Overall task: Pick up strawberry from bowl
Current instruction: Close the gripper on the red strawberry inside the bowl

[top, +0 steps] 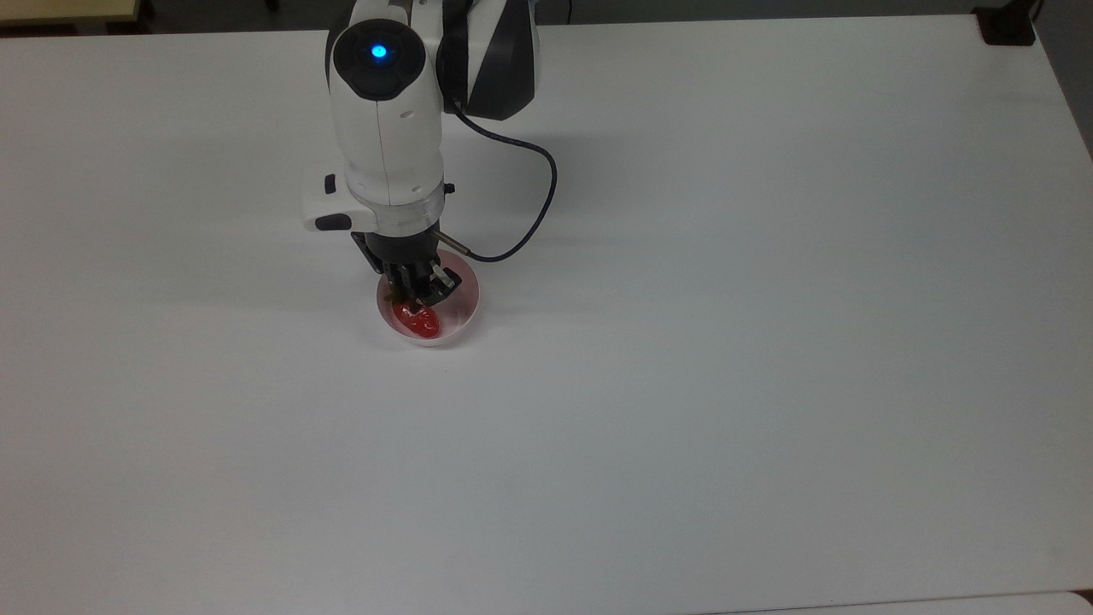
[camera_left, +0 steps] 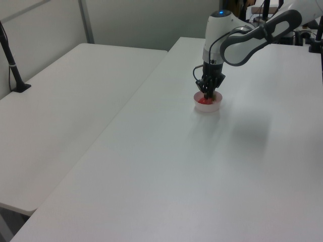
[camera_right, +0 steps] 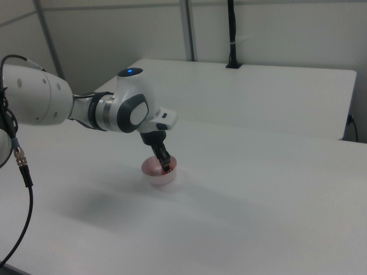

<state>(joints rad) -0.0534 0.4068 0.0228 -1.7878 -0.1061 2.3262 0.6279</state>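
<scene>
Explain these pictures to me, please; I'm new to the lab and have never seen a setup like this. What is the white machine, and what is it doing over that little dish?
The white machine is a robot arm. Its tip carries a two-finger tool for grasping. Three fixed cameras show the same moment: one from above, two from the sides. On the white table stands a small pink bowl holding a red toy strawberry. The tool reaches down into the bowl, its fingers drawn in at the strawberry's upper end. The strawberry sits low in the bowl, not yet lifted out.
</scene>
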